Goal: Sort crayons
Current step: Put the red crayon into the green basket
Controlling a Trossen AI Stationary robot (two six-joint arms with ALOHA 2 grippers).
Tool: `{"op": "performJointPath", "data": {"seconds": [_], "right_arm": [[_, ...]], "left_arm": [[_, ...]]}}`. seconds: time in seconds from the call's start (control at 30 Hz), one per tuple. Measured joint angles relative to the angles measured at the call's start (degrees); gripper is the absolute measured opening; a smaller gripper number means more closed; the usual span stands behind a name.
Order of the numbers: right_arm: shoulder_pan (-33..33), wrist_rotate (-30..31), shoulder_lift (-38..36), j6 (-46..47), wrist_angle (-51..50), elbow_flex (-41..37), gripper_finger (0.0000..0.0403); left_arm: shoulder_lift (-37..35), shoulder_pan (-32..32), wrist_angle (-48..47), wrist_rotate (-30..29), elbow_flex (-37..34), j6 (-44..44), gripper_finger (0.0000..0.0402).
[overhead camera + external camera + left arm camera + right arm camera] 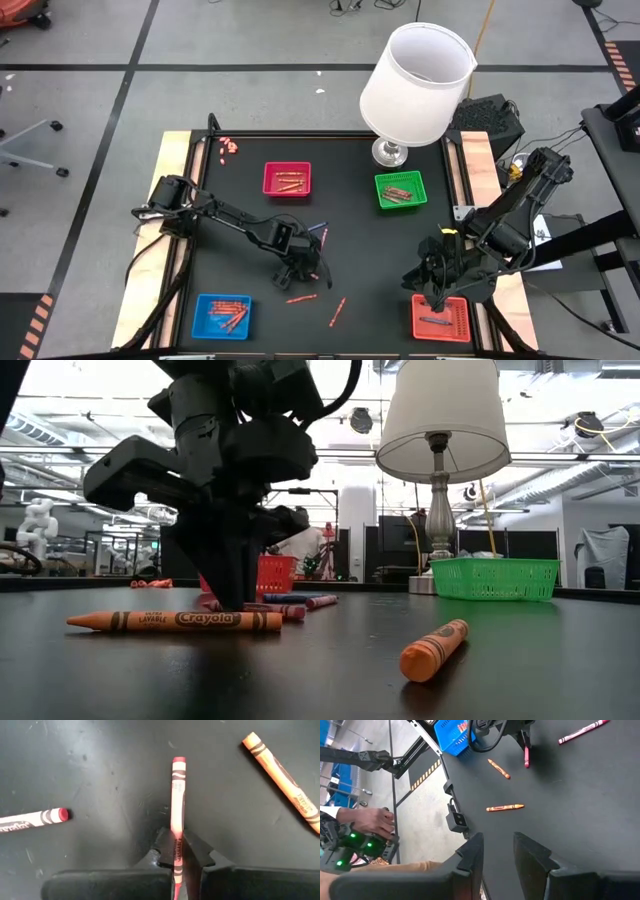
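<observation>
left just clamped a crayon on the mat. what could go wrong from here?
1. The left gripper pinches the pink crayon near one end, so most of it sticks out; it may swivel or slip on lifting.
2. An orange crayon lies close beside the gripper and could get knocked.
3. The lamp stands right beside the green tray, crowding that drop.

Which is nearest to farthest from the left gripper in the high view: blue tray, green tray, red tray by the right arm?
From the left gripper, shut on a red crayon:
1. Blue tray, front left corner.
2. Green tray, back, beside the lamp.
3. Red tray, front right, under the right gripper.
</observation>
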Motion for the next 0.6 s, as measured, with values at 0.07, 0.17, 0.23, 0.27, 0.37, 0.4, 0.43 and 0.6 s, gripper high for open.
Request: {"op": "performJointPath", "data": {"seconds": [0.07,0.17,0.23,0.27,0.37,0.4,0.43,0.6], "right_arm": [[0.0,-0.01,0.0,-0.08,-0.35,0.0,0.009],[0.0,0.06,0.0,-1.11,-0.37,0.0,0.009],[0.0,0.08,0.0,-1.27,-0.39,0.0,0.009],[0.0,0.12,0.0,-1.44,-0.39,0.0,0.009],[0.0,0.28,0.0,-2.56,-0.37,0.0,0.009],[0.0,0.3,0.0,-2.93,-0.37,0.0,0.009],[0.0,0.35,0.02,-3.49,-0.41,0.0,0.009],[-0.68,3.1,0.02,-6.26,-0.59,0.0,0.009]], "left_arm": [[0.03,-0.07,0.06,-0.03,0.0,-2.18,0.0011],[-0.59,-0.03,0.35,0.48,-0.07,-7.92,0.0014],[-1.22,0.0,0.74,0.94,-0.19,-12.0,0.0014],[-1.79,-0.02,0.88,0.94,-0.31,-14.06,0.0015],[-4.15,-0.07,1.21,1.42,-0.39,-19.41,0.0015],[-5.22,-0.08,1.43,1.42,-0.39,-21.25,0.0015],[-6.28,-0.13,1.57,1.45,-0.39,-23.09,0.0015],[-10.54,-0.17,3.98,1.42,-0.39,-32.39,0.0015]]}}
